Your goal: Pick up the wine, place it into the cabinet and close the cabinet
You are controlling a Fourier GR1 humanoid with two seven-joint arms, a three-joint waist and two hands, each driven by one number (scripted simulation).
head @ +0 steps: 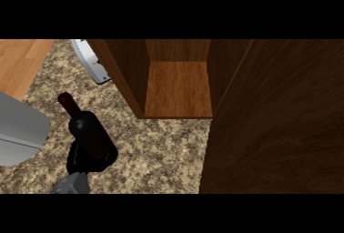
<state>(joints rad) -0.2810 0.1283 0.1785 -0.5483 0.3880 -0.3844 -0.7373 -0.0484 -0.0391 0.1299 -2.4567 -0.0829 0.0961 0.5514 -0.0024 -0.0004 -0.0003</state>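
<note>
We hold the wine bottle (84,125) with our left hand (91,159) curled round its lower body, neck tilted away, above the speckled counter (161,150) just left of the open cabinet (178,86), apparently for shelving.

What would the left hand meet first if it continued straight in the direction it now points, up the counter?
The left hand is curled round the wine bottle, pointing up and slightly left. That way looks free over the speckled counter; the grey object lies slightly right, though depth is unclear.
</note>
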